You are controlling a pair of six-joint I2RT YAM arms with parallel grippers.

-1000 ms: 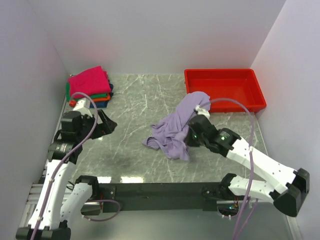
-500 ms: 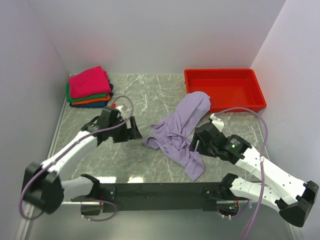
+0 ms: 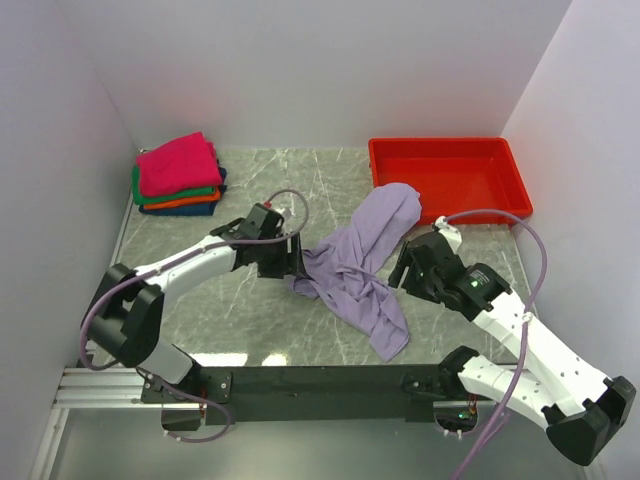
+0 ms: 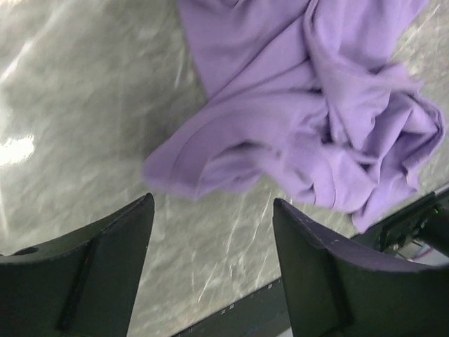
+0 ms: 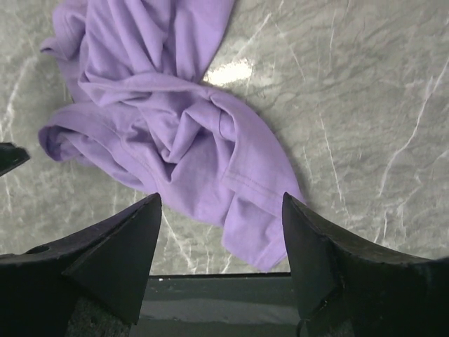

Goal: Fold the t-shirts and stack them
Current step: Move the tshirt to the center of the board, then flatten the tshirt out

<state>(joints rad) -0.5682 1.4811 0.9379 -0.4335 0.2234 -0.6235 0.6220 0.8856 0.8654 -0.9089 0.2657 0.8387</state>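
Observation:
A pale lavender t-shirt (image 3: 352, 268) lies crumpled on the marble table, one end reaching toward the red tray, another toward the front rail. Folded t-shirts (image 3: 178, 173) sit stacked at the back left, magenta on top, then green, orange and dark blue. My left gripper (image 3: 296, 260) is open just off the shirt's left edge. In the left wrist view it (image 4: 212, 203) has only bare table between its fingers, with the shirt (image 4: 302, 119) just beyond. My right gripper (image 3: 404, 272) is open beside the shirt's right side. In the right wrist view it (image 5: 221, 200) hovers over the shirt (image 5: 168, 133), holding nothing.
A red plastic tray (image 3: 505, 205) stands at the back right, and the shirt's top end lies against its near left corner. White walls close in the left, back and right. A black rail (image 3: 320, 380) runs along the front edge.
The right gripper opened and let go of the lavender shirt, which dropped and spread toward the front rail. The left arm swung from near the stack over to the shirt's left edge.

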